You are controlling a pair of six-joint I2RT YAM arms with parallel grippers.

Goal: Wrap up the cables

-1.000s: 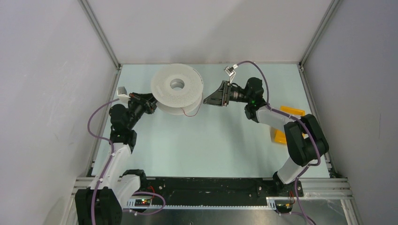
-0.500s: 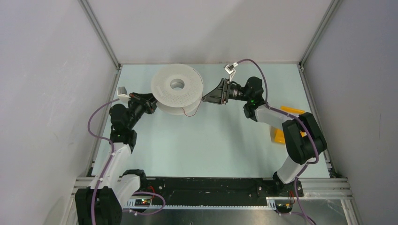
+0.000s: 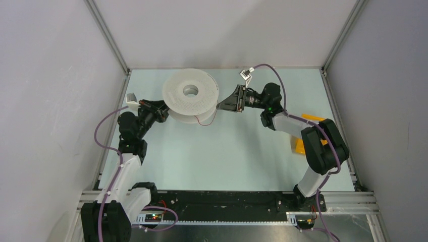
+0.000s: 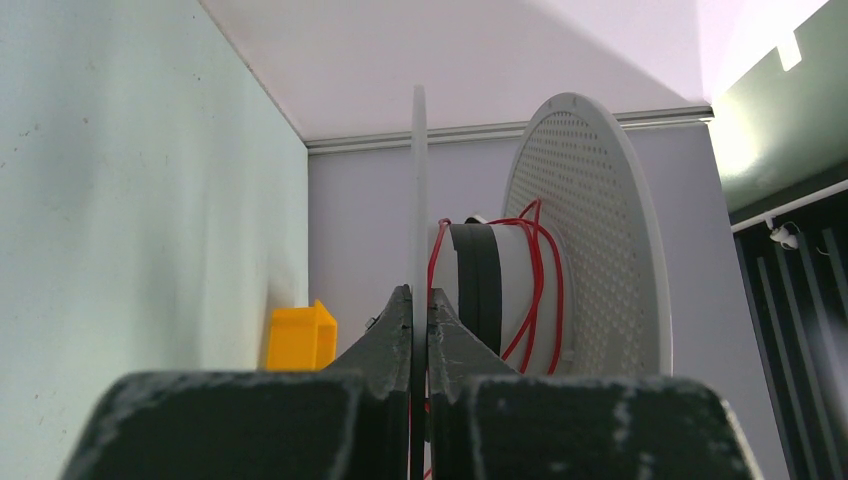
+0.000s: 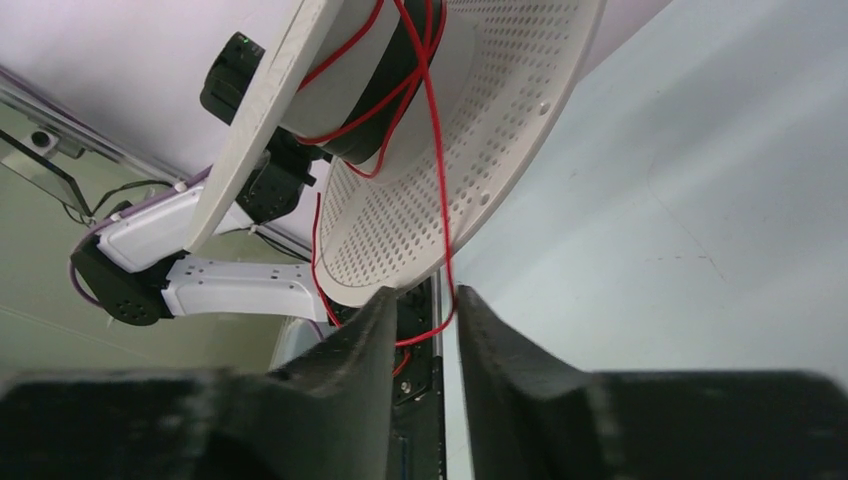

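Item 1: white plastic spool (image 3: 190,96), far left part of the table (image 3: 227,151), hub hole facing up, perforated flanges.

Item 2: thin red wire (image 5: 435,150), a few loose turns around the spool's hub (image 4: 535,280). One slack loop hangs out at the near right side of the spool (image 3: 204,121) and runs between the right claw's fingers.

Item 3: left claw (image 4: 420,330), at the spool's left side, clenched on the rim of the lower flange.

Item 4: right claw (image 5: 425,300), just right of the spool, fingers narrowly parted, the wire in the gap.

Item 5: yellow bin (image 3: 303,146), right edge of the table.
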